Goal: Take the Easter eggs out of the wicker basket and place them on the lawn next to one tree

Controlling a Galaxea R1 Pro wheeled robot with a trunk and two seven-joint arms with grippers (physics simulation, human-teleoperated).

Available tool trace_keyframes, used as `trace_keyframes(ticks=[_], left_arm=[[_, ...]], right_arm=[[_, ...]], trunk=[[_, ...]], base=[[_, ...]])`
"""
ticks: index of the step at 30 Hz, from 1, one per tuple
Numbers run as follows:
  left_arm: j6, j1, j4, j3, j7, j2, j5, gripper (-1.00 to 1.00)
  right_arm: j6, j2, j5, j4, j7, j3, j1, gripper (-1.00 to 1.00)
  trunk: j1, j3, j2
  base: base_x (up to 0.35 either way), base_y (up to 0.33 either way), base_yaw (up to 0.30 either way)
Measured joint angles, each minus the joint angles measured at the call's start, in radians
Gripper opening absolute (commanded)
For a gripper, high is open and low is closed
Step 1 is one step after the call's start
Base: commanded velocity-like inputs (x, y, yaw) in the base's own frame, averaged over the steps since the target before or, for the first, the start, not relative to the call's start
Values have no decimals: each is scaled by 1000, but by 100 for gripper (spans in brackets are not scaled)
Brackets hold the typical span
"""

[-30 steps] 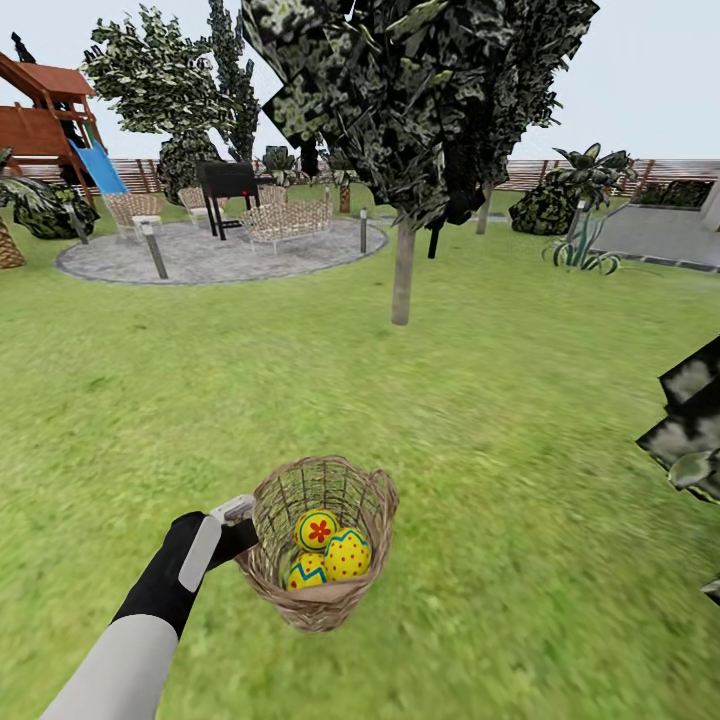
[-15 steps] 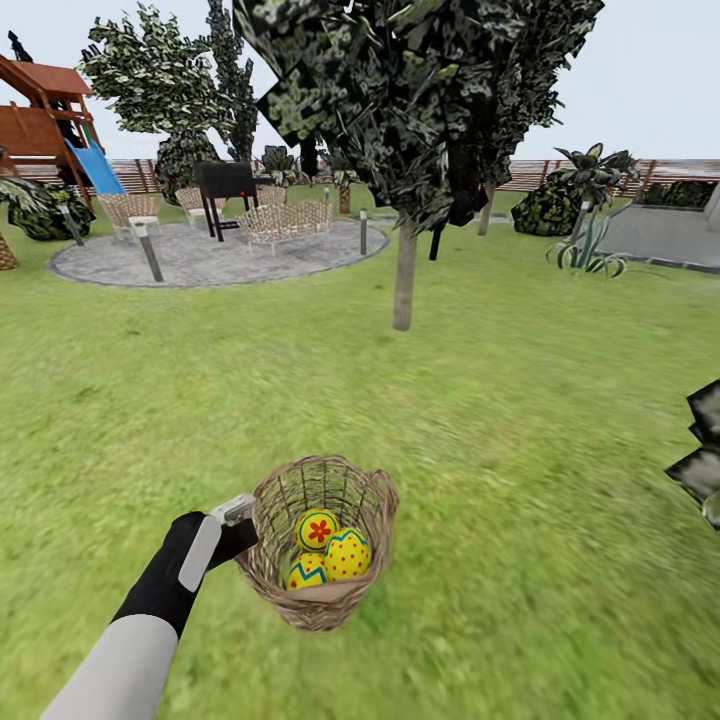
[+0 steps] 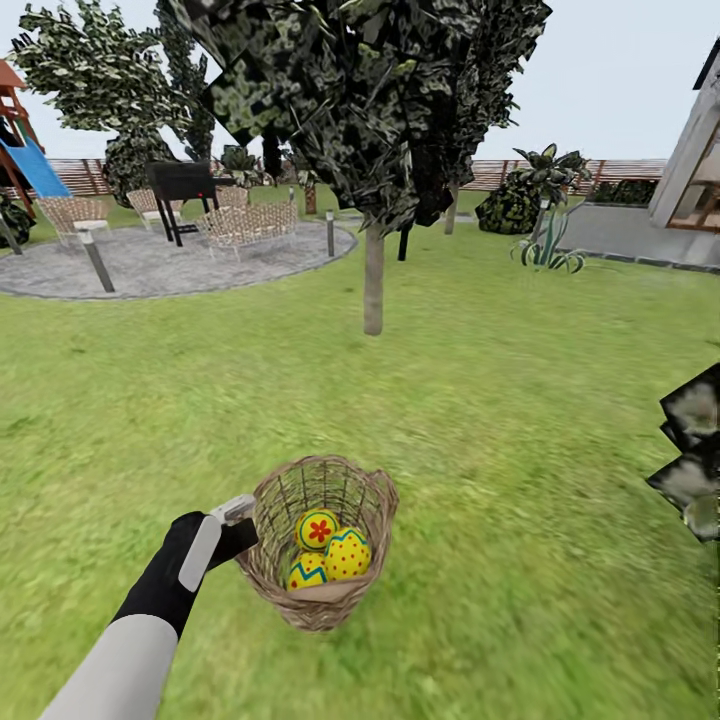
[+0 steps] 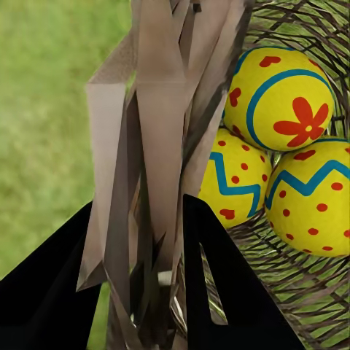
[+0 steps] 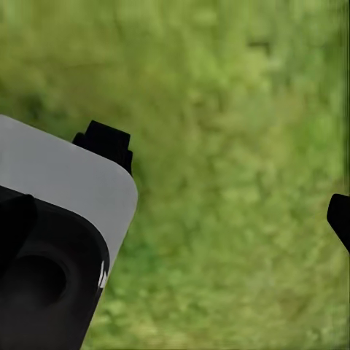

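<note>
Your view has swung right since a second ago: tree now nearer centre, lawn between. Wicker basket rides with you, rim pinched in left gripper, all three Easter eggs inside. Right gripper spread wide, holding nothing.

I see the lawn spreading wide and green ahead of me. A tree stands rooted in it straight ahead, its pale trunk rising from the grass. Far left, a grey paved circle is set into the grass, carrying wicker chairs and a dark grill.
</note>
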Motion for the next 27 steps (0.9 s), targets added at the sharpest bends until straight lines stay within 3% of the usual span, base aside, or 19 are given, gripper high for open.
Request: trace_keyframes(ticks=[27], left_arm=[[1, 0, 0, 0, 0, 0, -2, -100]], right_arm=[[2, 2, 4, 1, -2, 1, 0, 100]], trunk=[[0, 0, 0]], base=[[319, 0, -1]])
